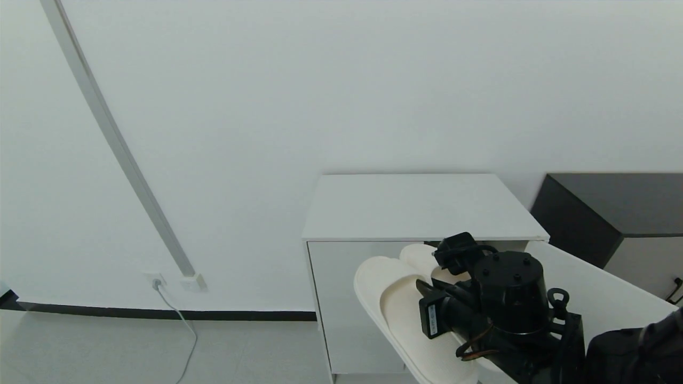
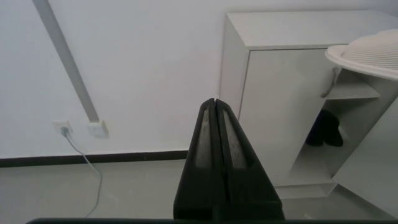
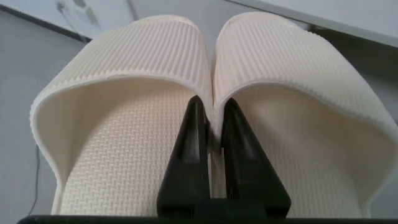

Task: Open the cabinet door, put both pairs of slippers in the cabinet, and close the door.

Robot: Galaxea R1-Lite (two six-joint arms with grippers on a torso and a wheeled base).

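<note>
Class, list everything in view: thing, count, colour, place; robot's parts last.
white cabinet: one, white, against the wall
cabinet door: one, white, swung open on the right
cream slippers: one pair, cream, held before the opening
dark slippers: seemingly one pair, black, inside, under the shelf
dark cabinet: one, black, farther right
wall socket: one, white, low left, cable plugged in
wall strip: one, grey, slanting up wall
right gripper: one, black, shut on the cream slippers
left gripper: one, black, shut, empty
</note>
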